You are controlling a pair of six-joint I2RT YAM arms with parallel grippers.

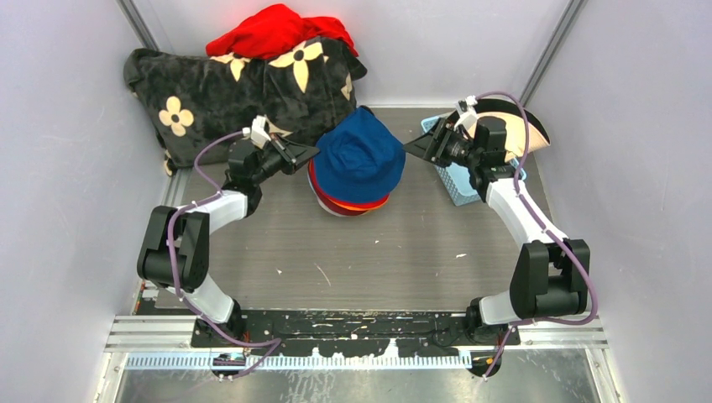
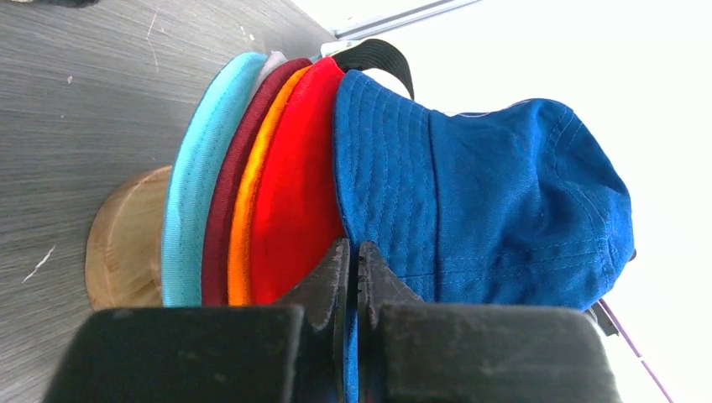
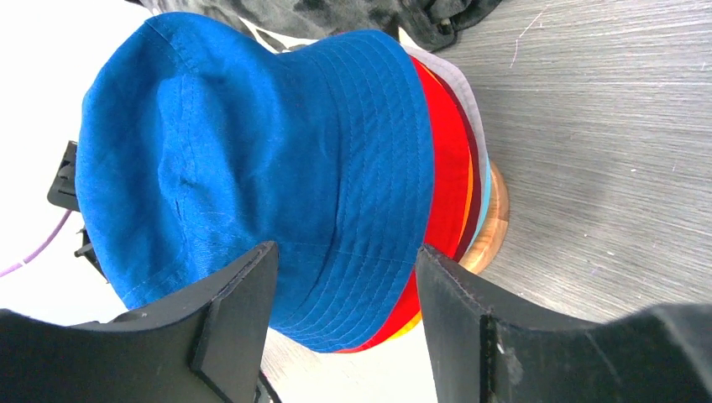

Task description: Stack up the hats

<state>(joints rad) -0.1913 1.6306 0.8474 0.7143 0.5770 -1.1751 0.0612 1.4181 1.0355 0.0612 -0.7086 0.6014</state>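
**Left gripper** (image 1: 312, 152): at the left side of the stack. Jaws closed tight. In the left wrist view its fingers (image 2: 332, 277) meet on the edge of the blue hat's brim, and a strip of blue cloth shows in the slit between them. Grip: the brim, pinched.

**Right gripper** (image 1: 410, 148): at the right side of the stack, level with the left one. Jaws well apart. In the right wrist view its fingers (image 3: 243, 294) stand either side of the blue brim without clamping it. Whether either one touches the cloth cannot be told.

**Blue hat** (image 1: 359, 155): top of the stack, crown up, between the two grippers.

**Stack under it**, top to bottom, brims only showing:
- red hat (image 2: 294, 185)
- orange hat (image 2: 252, 185)
- maroon hat (image 2: 242, 143)
- grey hat (image 2: 270, 63), a thin sliver
- teal hat (image 2: 197, 193)

**Wooden stand** (image 2: 126, 239): round base under the teal brim, standing on the table (image 1: 378, 260) a little beyond its middle.

**Cream hat** (image 1: 531, 130): black-edged, on the far side of the basket (image 1: 458, 185), partly hidden by the right arm.

**Black blanket** (image 1: 243, 92): cream flower marks, far left, just behind the stack.

**Red cloth heap** (image 1: 277, 29): on top of the blanket.
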